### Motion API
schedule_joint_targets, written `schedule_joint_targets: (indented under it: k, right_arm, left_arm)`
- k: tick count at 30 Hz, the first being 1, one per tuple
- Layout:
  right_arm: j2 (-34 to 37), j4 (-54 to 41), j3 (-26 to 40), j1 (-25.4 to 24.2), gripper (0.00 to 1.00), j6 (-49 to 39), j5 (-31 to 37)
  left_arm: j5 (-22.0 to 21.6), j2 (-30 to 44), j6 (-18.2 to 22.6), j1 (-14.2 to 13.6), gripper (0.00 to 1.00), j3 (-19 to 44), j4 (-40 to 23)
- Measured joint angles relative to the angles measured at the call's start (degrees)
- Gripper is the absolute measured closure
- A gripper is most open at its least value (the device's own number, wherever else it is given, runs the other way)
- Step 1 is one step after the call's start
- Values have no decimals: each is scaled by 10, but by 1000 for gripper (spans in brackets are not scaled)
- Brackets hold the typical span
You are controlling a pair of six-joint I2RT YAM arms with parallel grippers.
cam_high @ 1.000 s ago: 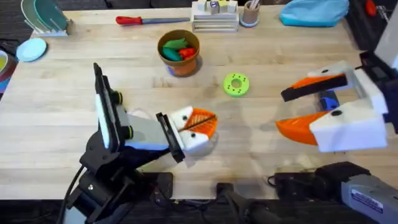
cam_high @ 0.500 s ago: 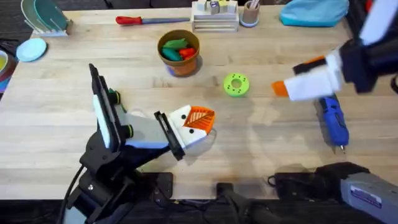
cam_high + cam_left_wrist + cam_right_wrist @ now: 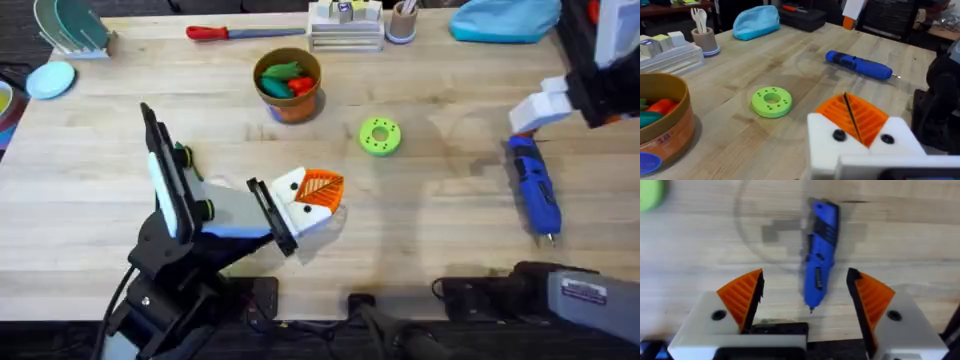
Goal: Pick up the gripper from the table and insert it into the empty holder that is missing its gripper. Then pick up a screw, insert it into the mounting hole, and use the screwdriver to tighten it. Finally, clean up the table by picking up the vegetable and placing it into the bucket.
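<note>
My left gripper (image 3: 318, 195) rests near the table's middle, shut, its two orange ribbed tips (image 3: 852, 116) pressed face to face. Both tips sit in white holders (image 3: 860, 150) with dark screw heads showing. The blue screwdriver (image 3: 531, 187) lies flat at the right, bit toward the front edge. My right gripper (image 3: 538, 104) hangs above its rear end, and in the right wrist view this gripper (image 3: 807, 287) is open with the screwdriver (image 3: 819, 255) lying between and beyond the orange pads (image 3: 742, 297). The orange-brown bucket (image 3: 289, 84) at the back holds a dark-green vegetable (image 3: 282, 70) beside a red piece.
A lime-green ring (image 3: 380, 135) lies between the bucket and the screwdriver. At the back stand a red-handled tool (image 3: 228, 32), a white organiser (image 3: 345, 25), a cup (image 3: 401, 22) and a blue pouch (image 3: 503, 18). Dishes (image 3: 55, 60) sit at the far left.
My right gripper has shifted slightly to the right, still over the rear end of the screwdriver, which now lies mostly uncovered on the table. The left arm has barely moved.
</note>
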Motion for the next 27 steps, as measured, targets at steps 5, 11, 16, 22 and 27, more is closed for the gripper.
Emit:
schedule_joint_targets:
  k: [5,11,16,22,27]
  right_arm:
    - [33,11,0,-38,7,-6,34]
    - [67,48,0,-99,7,-21,25]
    - [113,69,-7,-151,7,-50,6]
    - [171,112,-59,-176,7,-83,-32]
    - [190,138,-129,-164,7,-128,-48]
  left_arm:
    - [-2,0,0,0,988,0,0]
    - [-2,0,0,0,988,0,0]
    - [-2,0,0,0,988,0,0]
    - [-2,0,0,0,988,0,0]
    - [-2,0,0,0,988,0,0]
